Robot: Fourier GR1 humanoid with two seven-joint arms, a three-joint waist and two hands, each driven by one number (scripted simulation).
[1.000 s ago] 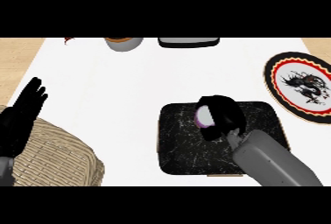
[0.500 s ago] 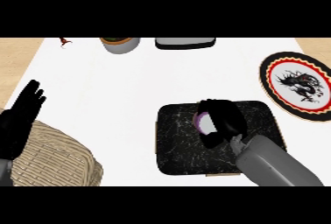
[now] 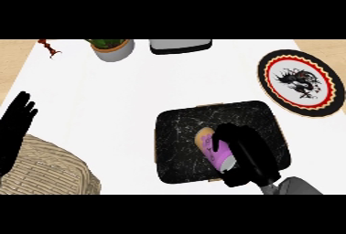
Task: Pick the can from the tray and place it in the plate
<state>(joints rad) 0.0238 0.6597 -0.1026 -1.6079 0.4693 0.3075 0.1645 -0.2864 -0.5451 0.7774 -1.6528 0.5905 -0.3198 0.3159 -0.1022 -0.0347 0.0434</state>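
White counter [image 3: 135, 91]; can [image 3: 211, 153] is held tilted above the black tray [image 3: 182, 132], right hand [image 3: 245, 153] curled round it; left hand [image 3: 17, 132] rests open at left edge; risk: rounded can may roll out of the grasp on moving toward plate [image 3: 300, 64].

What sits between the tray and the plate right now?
Head view: nothing but a narrow strip of bare white counter separates the tray from the plate. The can is held up over the tray, the right hand with fingers curled round it.

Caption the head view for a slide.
Right hand curls round the purple can over the black tray; the patterned plate sits apart at right.
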